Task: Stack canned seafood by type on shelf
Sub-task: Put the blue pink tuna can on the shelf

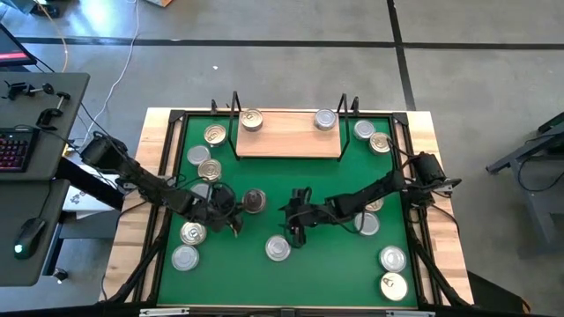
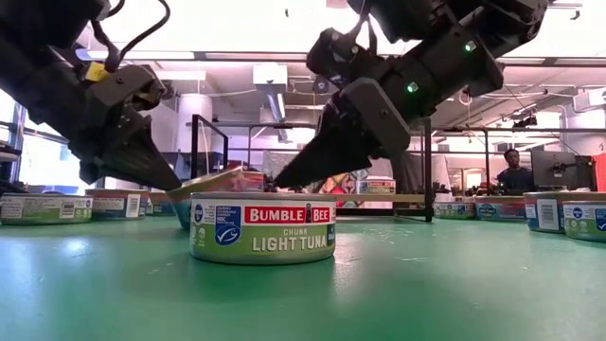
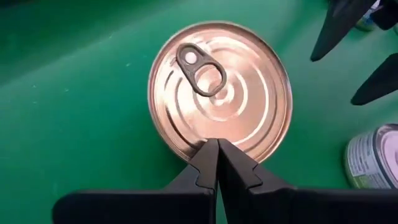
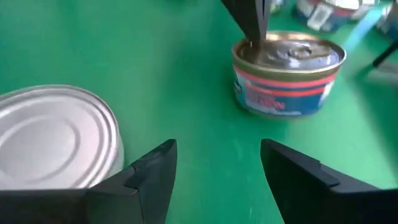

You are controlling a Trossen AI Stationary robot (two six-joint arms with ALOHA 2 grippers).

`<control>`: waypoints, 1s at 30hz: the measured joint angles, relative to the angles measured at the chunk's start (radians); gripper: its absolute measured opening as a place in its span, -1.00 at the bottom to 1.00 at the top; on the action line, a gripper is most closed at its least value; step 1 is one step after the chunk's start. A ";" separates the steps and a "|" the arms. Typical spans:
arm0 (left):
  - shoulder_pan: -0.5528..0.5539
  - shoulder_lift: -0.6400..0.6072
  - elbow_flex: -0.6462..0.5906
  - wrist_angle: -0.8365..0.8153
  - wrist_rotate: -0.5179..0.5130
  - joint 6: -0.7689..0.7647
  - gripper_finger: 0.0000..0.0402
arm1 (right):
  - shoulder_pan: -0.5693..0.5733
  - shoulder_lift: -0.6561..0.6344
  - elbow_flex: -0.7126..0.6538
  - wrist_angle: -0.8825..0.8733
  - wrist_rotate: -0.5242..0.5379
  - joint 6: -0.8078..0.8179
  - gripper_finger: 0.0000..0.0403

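So the left gripper [image 1: 236, 220] was down near the middle of the green mat [image 1: 335, 255] with its fingers pinched completely together, tips pressed on the edge of a gold-lidded tin [image 3: 219, 90]; it wasn't gripping the tin, just touching the lid's rim; the tin looked tipped in the low view. The right gripper [image 1: 296, 232] hovered just beside it, fingers [image 4: 152, 171] spread fairly wide with nothing between them; a silver-lidded tin [image 4: 56, 137] sat right next to one finger. A Bumble Bee light tuna tin [image 2: 262, 228] stood flat on the mat up front. The shelf [image 1: 286, 134] was at the far edge of the mat and had two tins on it, one gold-toned [image 1: 252, 120] and one silver [image 1: 325, 119], well apart; the rest were scattered on both sides of the mat. Someone [image 2: 512, 170] sat way back in the room.
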 joint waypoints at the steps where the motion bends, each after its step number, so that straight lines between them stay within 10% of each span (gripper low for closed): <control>1: 0.000 0.000 0.000 0.000 0.005 0.000 -1.00 | 0.000 0.000 0.000 0.012 -0.006 -0.023 0.13; 14: 0.000 0.003 -0.003 -0.013 0.018 0.011 -1.00 | -0.062 0.001 0.094 -0.045 -0.048 -0.533 0.13; 30: 0.047 -0.056 0.000 -0.163 -0.048 -0.094 -1.00 | -0.260 0.152 0.299 -0.207 -0.423 -0.215 0.13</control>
